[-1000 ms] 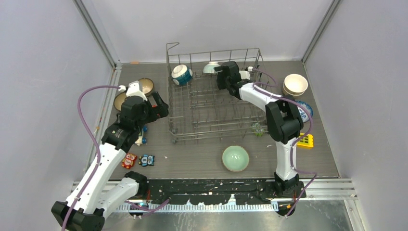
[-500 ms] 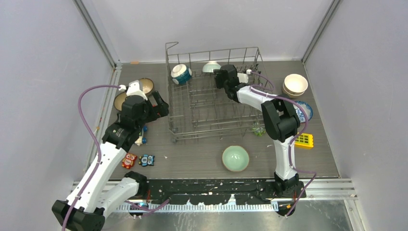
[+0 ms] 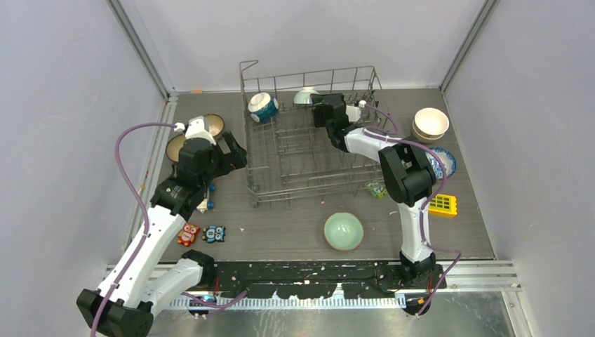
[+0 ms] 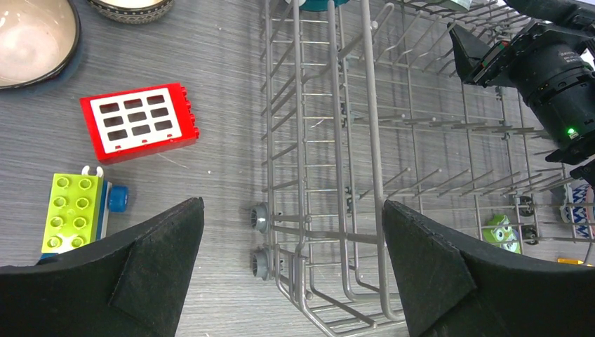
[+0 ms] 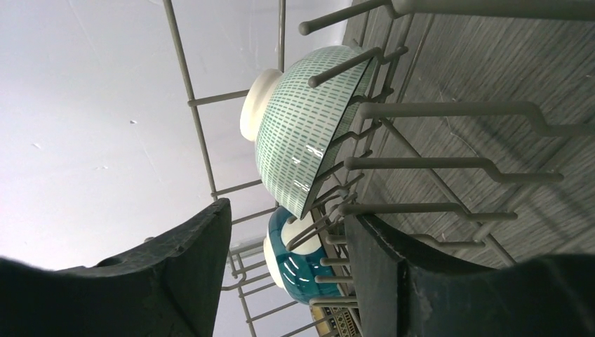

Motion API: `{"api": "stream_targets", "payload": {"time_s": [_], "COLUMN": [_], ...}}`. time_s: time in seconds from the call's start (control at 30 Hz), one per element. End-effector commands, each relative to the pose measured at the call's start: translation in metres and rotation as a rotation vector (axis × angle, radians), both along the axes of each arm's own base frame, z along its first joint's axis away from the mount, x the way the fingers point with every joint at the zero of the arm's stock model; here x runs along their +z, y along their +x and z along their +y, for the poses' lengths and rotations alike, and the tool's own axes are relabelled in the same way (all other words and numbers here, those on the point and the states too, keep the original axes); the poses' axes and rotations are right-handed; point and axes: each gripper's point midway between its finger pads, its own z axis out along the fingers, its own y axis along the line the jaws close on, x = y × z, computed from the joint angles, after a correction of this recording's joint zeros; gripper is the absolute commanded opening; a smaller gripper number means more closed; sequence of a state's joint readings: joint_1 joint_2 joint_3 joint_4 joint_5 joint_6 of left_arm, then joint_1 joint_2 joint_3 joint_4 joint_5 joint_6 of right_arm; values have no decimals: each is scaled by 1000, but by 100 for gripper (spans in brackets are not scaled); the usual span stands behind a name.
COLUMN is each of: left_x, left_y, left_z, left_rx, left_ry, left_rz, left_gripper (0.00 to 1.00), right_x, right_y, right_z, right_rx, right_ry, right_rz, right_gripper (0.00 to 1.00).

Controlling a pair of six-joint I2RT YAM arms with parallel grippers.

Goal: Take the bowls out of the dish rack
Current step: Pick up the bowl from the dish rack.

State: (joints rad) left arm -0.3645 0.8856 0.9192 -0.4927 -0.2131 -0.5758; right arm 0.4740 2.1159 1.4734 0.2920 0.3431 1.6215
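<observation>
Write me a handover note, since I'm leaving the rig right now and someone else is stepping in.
Left gripper: open, empty, beside the dish rack's left edge.
Right gripper: open, inside the rack, facing the green-dashed bowl, not gripping.
In rack: that bowl and a teal bowl, far row.
Done, on the table: mint bowl in front, cream bowls and blue-and-white bowl right, tan bowl and a part-hidden bowl left.
Left to do: those two in the rack.

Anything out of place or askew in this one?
The dish rack sits skewed on the table, its near edge slanting away toward the right side. Small toy blocks lie scattered around it.
</observation>
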Motion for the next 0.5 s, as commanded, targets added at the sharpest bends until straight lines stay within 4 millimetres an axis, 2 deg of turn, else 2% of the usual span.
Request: {"api": "stream_targets", "payload": {"time_s": [0.0,0.17,0.47], "left_x": [6,10,24], "left_y": [7,15,30], "left_z": [5,-2,-7], "left_rx": [19,0,-13], "left_ry": [33,23,31], "left_rz": [-14,-21,-66], "left_gripper": [100,100,100], "right_x": [55,65,99], "right_y": [2,0,-16], "right_z": [-7,-8,-22], "right_rx": [-24,-16,-2], "right_ry": [-5,-56,-202], "right_rz": [-106,-70,-89], "right_gripper": [66,68,73]}}
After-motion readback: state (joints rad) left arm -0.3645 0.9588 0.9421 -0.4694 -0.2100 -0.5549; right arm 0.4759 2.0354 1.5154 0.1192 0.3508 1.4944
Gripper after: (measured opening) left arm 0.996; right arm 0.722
